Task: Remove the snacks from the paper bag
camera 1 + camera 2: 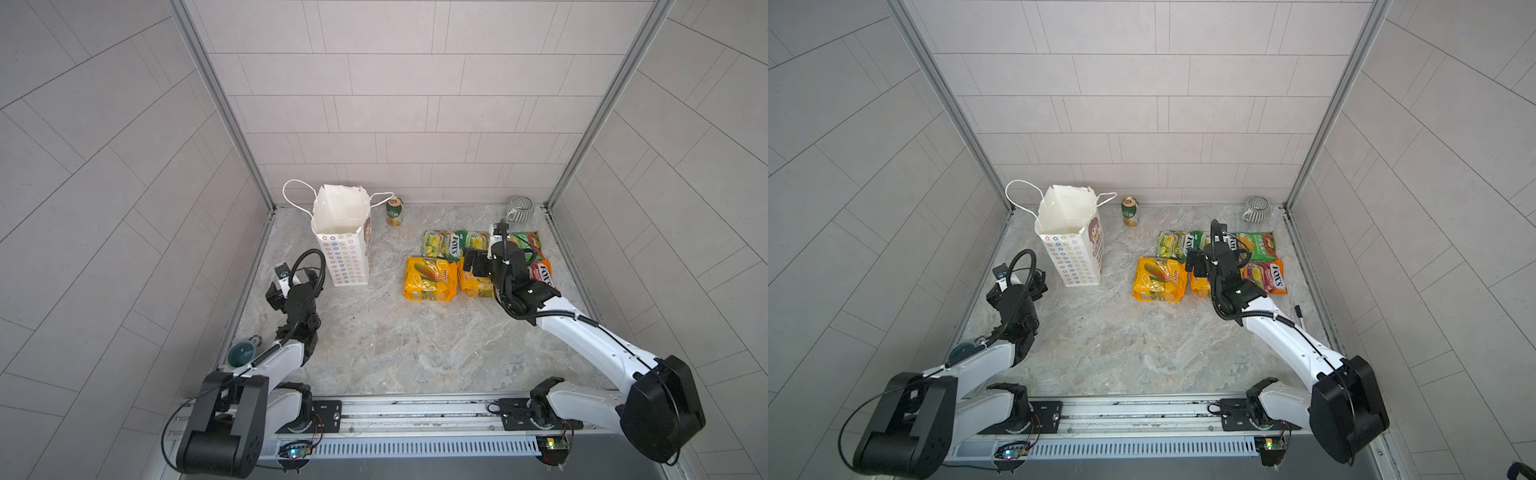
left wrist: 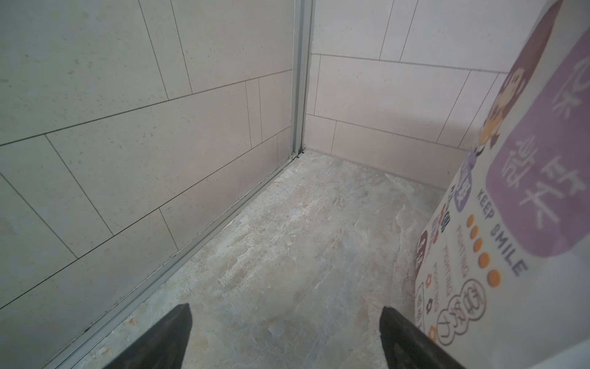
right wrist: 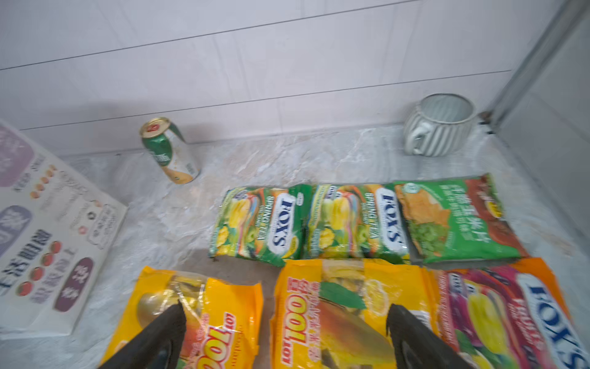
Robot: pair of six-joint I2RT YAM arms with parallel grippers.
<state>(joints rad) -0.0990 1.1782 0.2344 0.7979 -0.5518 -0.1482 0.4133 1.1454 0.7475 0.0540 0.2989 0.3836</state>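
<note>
Marble tabletop (image 1: pixel 374 340) | 6 snacks (image 1: pixel 430 278) (2 rows) | paper bag (image 1: pixel 347 257) upright | left tool (image 2: pixel 285 308), right tool (image 3: pixel 285 306) apart

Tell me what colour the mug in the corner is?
The mug is grey-and-white striped, clearest in the right wrist view.

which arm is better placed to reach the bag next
Left. The left gripper is open right beside the bag. The right gripper hangs open over the yellow packets, well away from it.
</note>
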